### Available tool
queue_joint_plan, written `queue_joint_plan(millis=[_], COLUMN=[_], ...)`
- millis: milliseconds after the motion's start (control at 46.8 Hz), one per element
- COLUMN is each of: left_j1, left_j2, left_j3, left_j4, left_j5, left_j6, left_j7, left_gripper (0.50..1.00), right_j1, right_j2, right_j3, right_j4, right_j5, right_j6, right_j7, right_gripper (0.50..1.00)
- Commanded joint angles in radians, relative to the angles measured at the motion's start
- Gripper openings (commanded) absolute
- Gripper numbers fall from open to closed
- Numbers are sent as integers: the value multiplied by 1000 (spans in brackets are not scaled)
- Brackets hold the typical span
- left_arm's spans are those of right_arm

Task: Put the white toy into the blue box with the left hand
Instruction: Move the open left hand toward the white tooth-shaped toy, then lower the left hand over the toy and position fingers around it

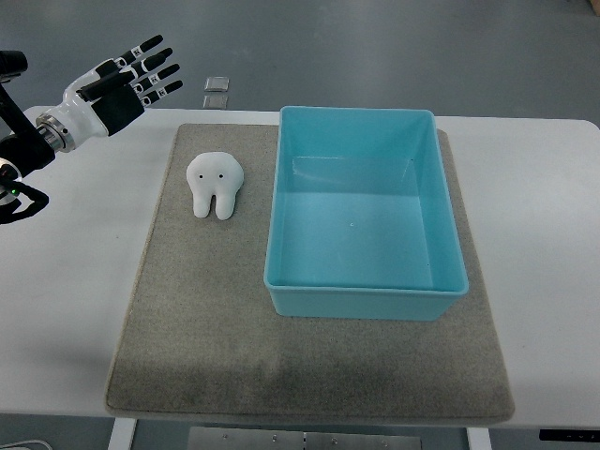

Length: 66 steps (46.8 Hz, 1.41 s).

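A white tooth-shaped toy [215, 184] with two black dot eyes lies on the grey mat [197, 328], just left of the blue box [363, 295]. The box is open-topped and holds nothing. My left hand [127, 84] comes in from the upper left edge. It hovers above the table's far left corner, up and to the left of the toy, well apart from it. Its fingers [155, 67] are spread and hold nothing. The right arm does not show.
The mat lies on a white table [66, 309]. Two small grey square objects [217, 91] sit on the floor beyond the table's far edge. A black part of the robot [14, 192] shows at the left edge.
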Motion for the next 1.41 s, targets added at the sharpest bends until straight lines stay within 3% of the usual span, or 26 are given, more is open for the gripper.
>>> queue_joint_plan(millis=[0,406,598,962,1218,1389], left_j1=[0,14,15,8,-4,-29], left_j2=[0,20,25,38,40,63], left_j3=[1,4,14,11,15,18], left_j4=[-1,25,31,20,-3,-53], left_j5=[2,-1,40,648,1051,1248], left_j6=[2,-1,-60,-55,-37,40], left_j7=[0,-12,-17,-190,-202,-202], left_gripper=[999,999,996,996,994,994], right_j1=[0,0,0,0,0,0], right_j2=[0,0,0,0,0,0], right_j3=[0,0,0,0,0,0], right_j4=[0,0,0,-1,0,0], right_j5=[0,0,0,0,0,0], right_j6=[0,0,0,0,0,0], right_j7=[0,0,0,0,0,0], right_gripper=[936,936,936,936,936,936])
